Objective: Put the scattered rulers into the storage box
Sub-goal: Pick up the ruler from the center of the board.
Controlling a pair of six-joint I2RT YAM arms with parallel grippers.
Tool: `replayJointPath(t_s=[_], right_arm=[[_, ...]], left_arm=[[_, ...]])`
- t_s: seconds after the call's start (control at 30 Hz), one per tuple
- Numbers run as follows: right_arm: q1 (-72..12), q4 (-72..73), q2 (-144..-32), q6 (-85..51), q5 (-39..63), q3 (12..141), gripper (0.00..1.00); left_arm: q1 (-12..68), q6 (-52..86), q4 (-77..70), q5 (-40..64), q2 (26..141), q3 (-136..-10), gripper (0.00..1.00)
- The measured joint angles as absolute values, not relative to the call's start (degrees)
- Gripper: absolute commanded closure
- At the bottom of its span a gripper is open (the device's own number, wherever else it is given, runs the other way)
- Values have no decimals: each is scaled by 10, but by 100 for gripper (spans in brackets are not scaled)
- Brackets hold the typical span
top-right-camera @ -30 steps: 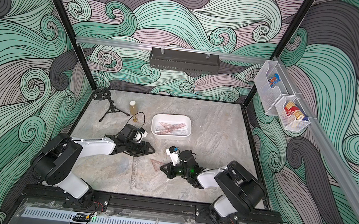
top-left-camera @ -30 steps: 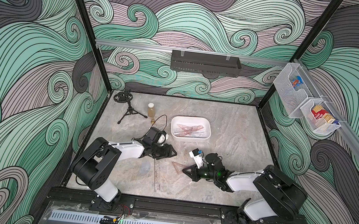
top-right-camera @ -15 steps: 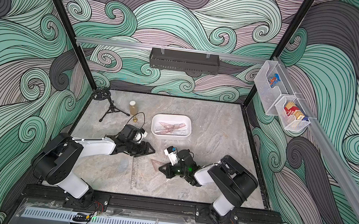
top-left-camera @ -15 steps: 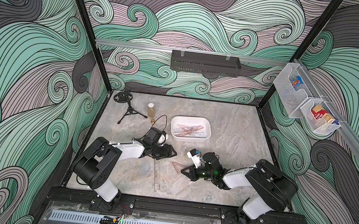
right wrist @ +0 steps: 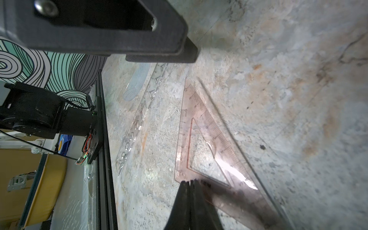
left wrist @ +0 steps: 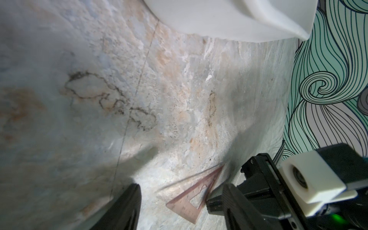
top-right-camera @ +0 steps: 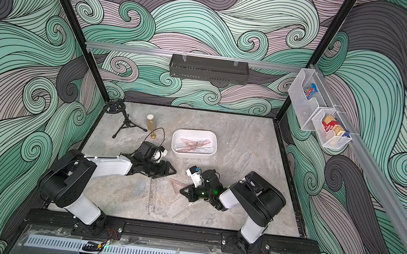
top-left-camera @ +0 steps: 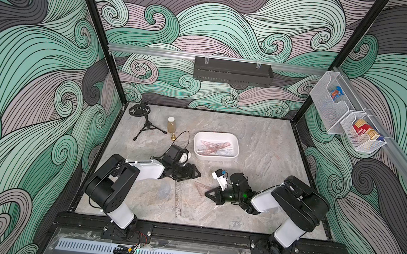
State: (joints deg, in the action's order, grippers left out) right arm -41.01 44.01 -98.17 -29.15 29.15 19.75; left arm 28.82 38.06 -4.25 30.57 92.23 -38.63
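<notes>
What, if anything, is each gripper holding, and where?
Right gripper: shut jaws pinch the pinkish transparent triangular set square at one edge, near its corner. Left gripper: open, nothing held.

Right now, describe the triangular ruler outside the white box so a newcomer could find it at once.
On the marbled table, look on the robot's side of the white storage box. A pinkish set square is there, one edge pinched by the right end effector; unlike the clear straight ruler beside it, it is triangular and tinted.
</notes>
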Motion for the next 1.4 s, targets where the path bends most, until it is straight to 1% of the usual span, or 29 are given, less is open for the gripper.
replayJointPath(t_s=[0.27, 0.63, 0.87, 0.93, 1.17, 1.4], right_arm=[[-404, 453, -986, -292, 302, 189, 95], [-401, 463, -991, -292, 308, 188, 95], [-400, 413, -930, -292, 303, 187, 95], [-400, 408, -926, -292, 302, 191, 96], [-400, 405, -955, -291, 302, 217, 97], [-400, 404, -978, -291, 302, 221, 98]], left_arm=[[296, 397, -104, 335, 925, -354, 37], [304, 407, -139, 352, 914, -323, 38], [301, 404, -108, 334, 897, -323, 38], [301, 404, -103, 331, 894, -323, 37], [296, 401, -83, 313, 875, -323, 28], [287, 397, -72, 307, 871, -325, 26]])
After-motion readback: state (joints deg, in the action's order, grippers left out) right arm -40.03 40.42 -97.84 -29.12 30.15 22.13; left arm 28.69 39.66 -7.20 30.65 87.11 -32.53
